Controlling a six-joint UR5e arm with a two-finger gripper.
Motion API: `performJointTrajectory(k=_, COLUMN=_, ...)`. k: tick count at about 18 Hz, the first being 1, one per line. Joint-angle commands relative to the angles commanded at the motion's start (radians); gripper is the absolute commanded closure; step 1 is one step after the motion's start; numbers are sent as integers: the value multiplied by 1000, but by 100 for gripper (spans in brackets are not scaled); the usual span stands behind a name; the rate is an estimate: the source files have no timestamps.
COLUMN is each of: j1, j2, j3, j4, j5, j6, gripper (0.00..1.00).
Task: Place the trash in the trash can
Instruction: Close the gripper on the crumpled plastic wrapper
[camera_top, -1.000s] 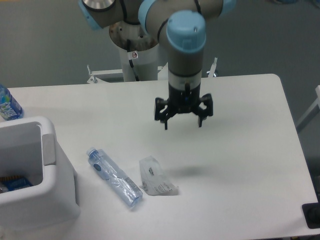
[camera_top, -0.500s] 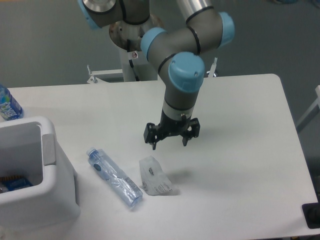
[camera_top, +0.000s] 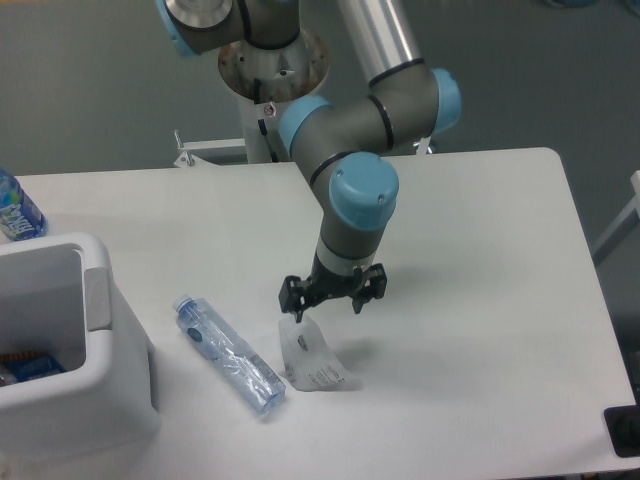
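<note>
Fixed camera, sole view. The claw (camera_top: 327, 300) has descended and shifted toward the near-left over the last second; it now hangs low, spread wide and holding nothing, its fingers still some way above the table and the wrapper (camera_top: 314, 357). There is no contact yet.

The wrapper lies flat on the tabletop (camera_top: 480, 300), directly below and slightly nearer the camera than the claw. The crushed bottle (camera_top: 228, 353) lies left of the claw, just beside the wrapper, untouched. The trash can (camera_top: 70, 350) stands well apart, far left of the claw.

Judgement: the approach targets the wrapper first. Neither item is yet grasped; both remain outside the can.
</note>
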Motion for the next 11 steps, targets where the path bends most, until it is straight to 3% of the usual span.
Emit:
performJointTrajectory(k=1, j1=-2, j2=-5, j3=2, j4=0, j5=0, j6=-6, gripper=0)
performJointTrajectory(k=3, j1=-2, j2=-11, j3=5, j4=2, j5=2, j6=-24, gripper=13)
performJointTrajectory(k=6, j1=-3, j2=-11, j3=5, j4=14, j5=3, j6=-29, gripper=57)
performJointTrajectory(k=9, j1=-3, j2=-11, j3=5, j4=17, j5=3, j6=-43, gripper=90)
performJointTrajectory(k=11, j1=-3, j2=-9, j3=5, j4=15, j5=2, j6=-48, gripper=96)
